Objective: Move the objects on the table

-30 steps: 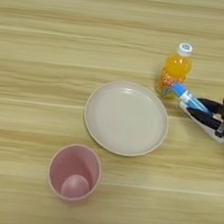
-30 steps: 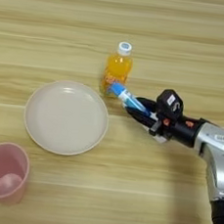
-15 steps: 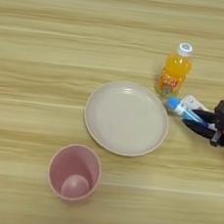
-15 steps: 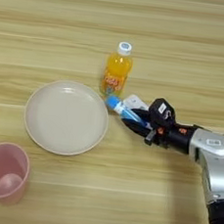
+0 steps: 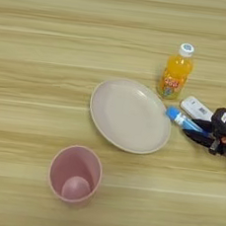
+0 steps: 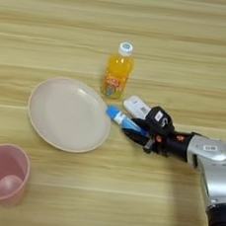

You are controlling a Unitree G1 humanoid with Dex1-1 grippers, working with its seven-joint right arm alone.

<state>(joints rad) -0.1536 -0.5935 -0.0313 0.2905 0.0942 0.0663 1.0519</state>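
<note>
Wooden surface [image 6: 193, 39], light yellow, carries all items. Blue tube [image 6: 125, 120] is pinched between the fingers [image 6: 135, 135] of the right gripper [image 6: 139, 129], its capped end just beside the plate [image 6: 67, 113] rim, low over the wood. Orange-juice bottle [image 6: 117, 71] stands upright close behind. Pink cup [image 6: 1, 172] stands well apart. Risk: the tube slipping from its shallow grip, or clipping the bottle.

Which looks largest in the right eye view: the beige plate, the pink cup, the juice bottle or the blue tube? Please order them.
1. beige plate
2. pink cup, partly cut off by the picture's edge
3. juice bottle
4. blue tube, partly hidden by the hand, so its rank is unsure
</note>
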